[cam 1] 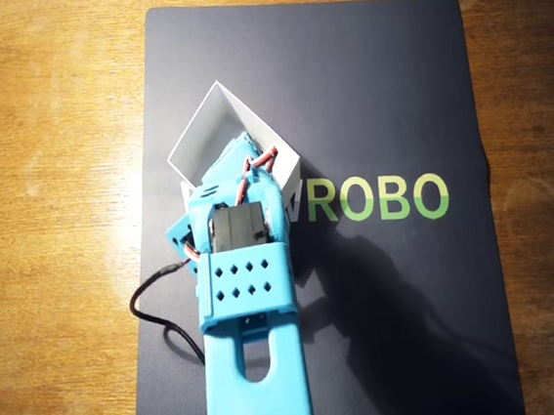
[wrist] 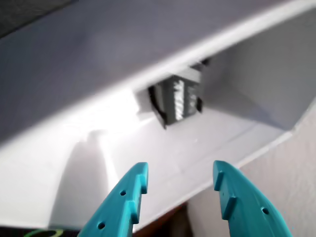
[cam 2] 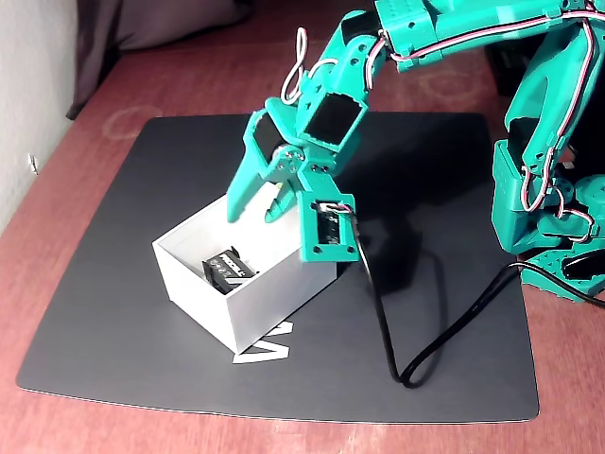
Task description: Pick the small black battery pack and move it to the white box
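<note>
From the overhead view I see my blue arm reaching over the white box (cam 1: 212,125), which sits on a dark mat (cam 1: 373,81) printed with "ROBO" lettering. The arm's wrist covers most of the box interior, so I cannot find the battery pack or read the gripper here.

In the wrist view the gripper (wrist: 180,173) shows both teal fingers spread well apart with nothing between them; it hangs empty above the box floor. Beyond the fingertips the small black battery pack (wrist: 177,98) lies against the far wall of the box, white lettering facing up.

The fixed view confirms it: the pack (cam 2: 227,266) rests on the floor inside the box (cam 2: 274,303), near the left front corner as this camera shows it, and the gripper (cam 2: 255,210) is poised just above the rim, clear of the pack.

I judge the placing done. If I had to take the pack again, I would expect a light, rigid block with smooth, somewhat slippery faces. I would close across its two long flat sides, mid-length, and keep off the wired end, since thin leads could snag or pull loose.
</note>
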